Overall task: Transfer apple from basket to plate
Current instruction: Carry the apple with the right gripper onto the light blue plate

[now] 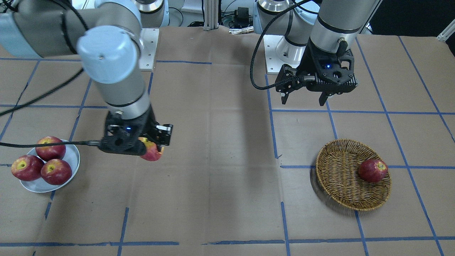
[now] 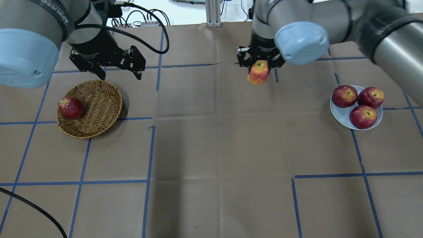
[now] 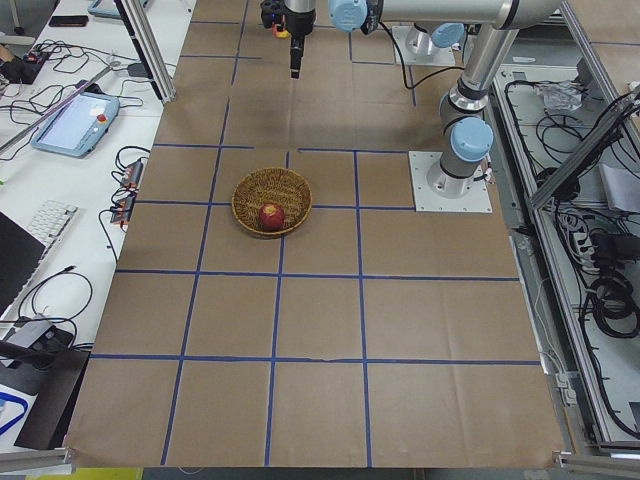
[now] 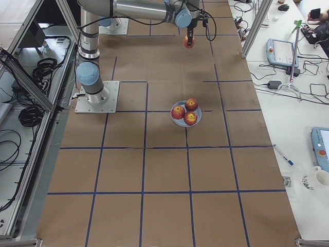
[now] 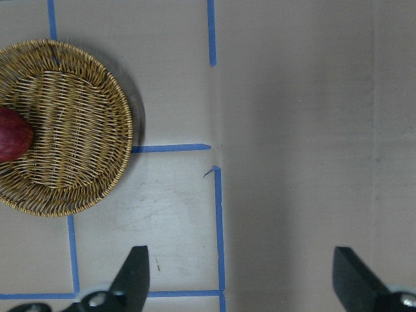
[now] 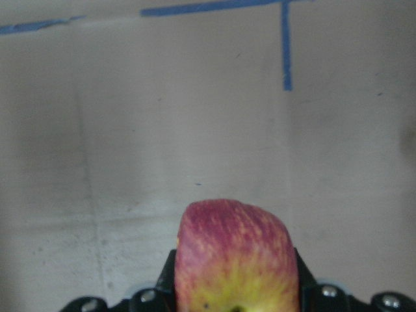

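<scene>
Right gripper (image 2: 259, 66) pinches the apple (image 2: 258, 73) across its waist, seemingly; firm, smooth, bruisable. Left gripper (image 2: 119, 76) hangs spread at the basket's (image 2: 100, 105) one o'clock.

We counted five apples in all. One, the streaked apple (image 2: 258, 72), sat clamped in the right pincer (image 2: 259, 67). Three dark apples (image 2: 344, 96) lay bunched together well off to that pincer's outer side, away from the other arm, all on a single plate (image 2: 340, 115). The fifth apple (image 2: 70, 108), dark too, lay near the left pincer (image 2: 120, 77), whose two fingers (image 5: 135, 270) stood spread, and it sat alone in a single basket (image 2: 99, 99). Of arms we counted two, the left arm (image 2: 29, 43) and the right arm (image 2: 330, 19), each ending in one pincer, so two pincers. Behind the pincers we saw two base plates (image 1: 151, 53), one under each arm.
</scene>
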Action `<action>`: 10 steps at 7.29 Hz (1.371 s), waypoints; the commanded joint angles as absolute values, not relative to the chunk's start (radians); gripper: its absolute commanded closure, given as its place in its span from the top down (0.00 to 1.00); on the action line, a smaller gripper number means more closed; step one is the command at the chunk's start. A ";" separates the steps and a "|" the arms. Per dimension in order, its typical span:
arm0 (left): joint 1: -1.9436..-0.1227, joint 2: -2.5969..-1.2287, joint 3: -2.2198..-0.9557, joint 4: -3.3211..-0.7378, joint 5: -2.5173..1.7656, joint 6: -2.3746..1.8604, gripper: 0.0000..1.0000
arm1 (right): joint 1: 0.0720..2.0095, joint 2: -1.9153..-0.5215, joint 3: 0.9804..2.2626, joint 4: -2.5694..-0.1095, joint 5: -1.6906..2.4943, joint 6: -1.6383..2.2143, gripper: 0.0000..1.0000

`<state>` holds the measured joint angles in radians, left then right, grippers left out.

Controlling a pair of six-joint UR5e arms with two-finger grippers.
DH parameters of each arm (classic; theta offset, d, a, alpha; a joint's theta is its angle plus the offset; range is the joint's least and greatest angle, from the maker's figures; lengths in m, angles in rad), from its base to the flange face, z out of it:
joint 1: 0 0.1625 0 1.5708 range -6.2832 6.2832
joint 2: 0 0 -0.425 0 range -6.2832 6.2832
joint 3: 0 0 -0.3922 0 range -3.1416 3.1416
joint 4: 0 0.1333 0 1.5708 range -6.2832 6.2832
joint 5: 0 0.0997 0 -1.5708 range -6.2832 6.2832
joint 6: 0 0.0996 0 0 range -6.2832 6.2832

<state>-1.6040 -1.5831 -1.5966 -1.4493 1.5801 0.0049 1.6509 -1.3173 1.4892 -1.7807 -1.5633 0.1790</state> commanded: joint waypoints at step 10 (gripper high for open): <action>-1.605 -1.578 -1.600 -1.450 1.572 0.005 0.99 | 1.088 -1.327 1.750 -1.982 -1.595 -0.465 0.54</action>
